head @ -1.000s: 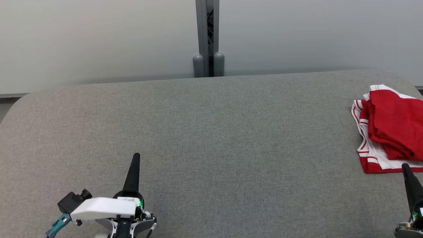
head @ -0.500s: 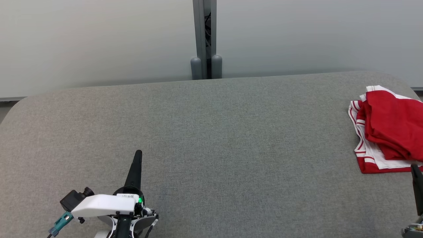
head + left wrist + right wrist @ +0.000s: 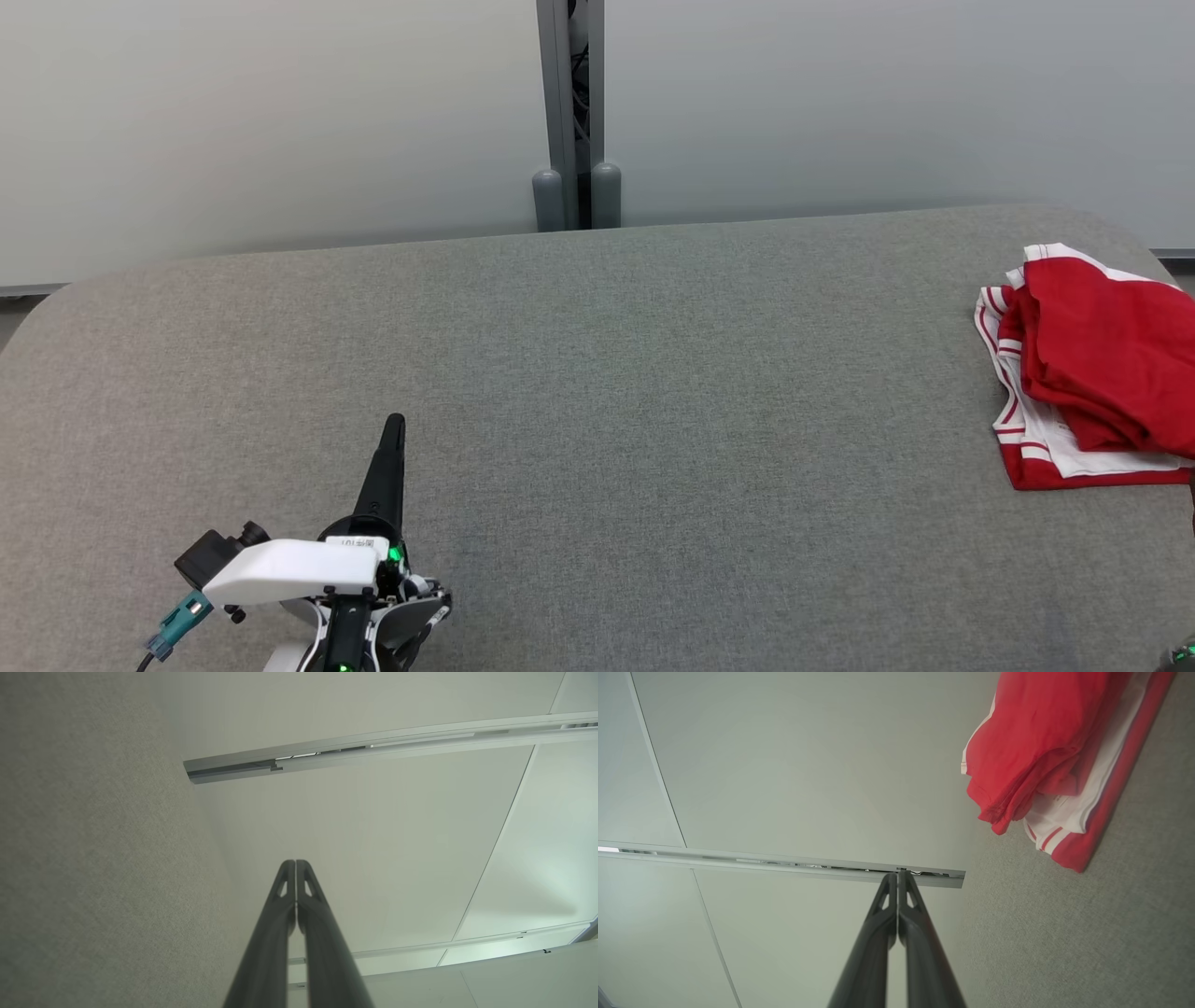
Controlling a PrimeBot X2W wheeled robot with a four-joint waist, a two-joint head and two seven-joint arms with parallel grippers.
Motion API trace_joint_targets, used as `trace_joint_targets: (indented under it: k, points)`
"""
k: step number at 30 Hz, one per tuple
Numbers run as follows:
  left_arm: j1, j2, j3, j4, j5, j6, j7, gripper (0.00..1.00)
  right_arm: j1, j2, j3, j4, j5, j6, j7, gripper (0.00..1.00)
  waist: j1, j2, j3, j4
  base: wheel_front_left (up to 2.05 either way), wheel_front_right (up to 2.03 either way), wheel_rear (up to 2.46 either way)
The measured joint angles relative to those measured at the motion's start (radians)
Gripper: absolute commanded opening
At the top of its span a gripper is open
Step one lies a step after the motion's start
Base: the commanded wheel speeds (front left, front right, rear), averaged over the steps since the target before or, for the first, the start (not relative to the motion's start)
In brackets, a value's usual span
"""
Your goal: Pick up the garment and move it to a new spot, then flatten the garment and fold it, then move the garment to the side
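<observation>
A red garment [image 3: 1088, 364] with white stripes lies folded in a bundle at the far right of the grey table [image 3: 597, 420]. The right wrist view has the garment [image 3: 1045, 751] at its upper right. My left gripper [image 3: 396, 425] stands shut over the table's front left, far from the garment; its two fingers press together with nothing between them [image 3: 295, 862]. My right gripper [image 3: 897, 873] is shut and empty, its fingers touching along their length, apart from the garment.
A pale wall with a grey vertical post [image 3: 569, 112] stands behind the table's far edge. The table's rounded left corner [image 3: 56, 299] lies at the far left.
The head view has shifted, so the table and garment sit a little lower and further left in it. The right gripper's finger has slid out past the lower right edge.
</observation>
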Motion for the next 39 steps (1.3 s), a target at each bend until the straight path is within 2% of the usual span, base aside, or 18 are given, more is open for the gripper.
trace_joint_targets:
  k: [8, 39]
  points:
    - [-0.004, 0.0, -0.005, -0.001, -0.039, 0.0, 0.004, 0.0, 0.006, -0.002, -0.019, -0.005, 0.057, 0.0, 0.02, 0.0, 0.0, 0.0, -0.005, -0.004, 0.0, 0.0, 0.0]
    - [-0.004, 0.0, -0.005, -0.001, -0.039, 0.0, 0.005, 0.0, 0.011, -0.005, -0.018, -0.005, 0.058, 0.0, 0.02, 0.0, 0.0, 0.0, -0.005, -0.004, 0.0, 0.0, 0.0]
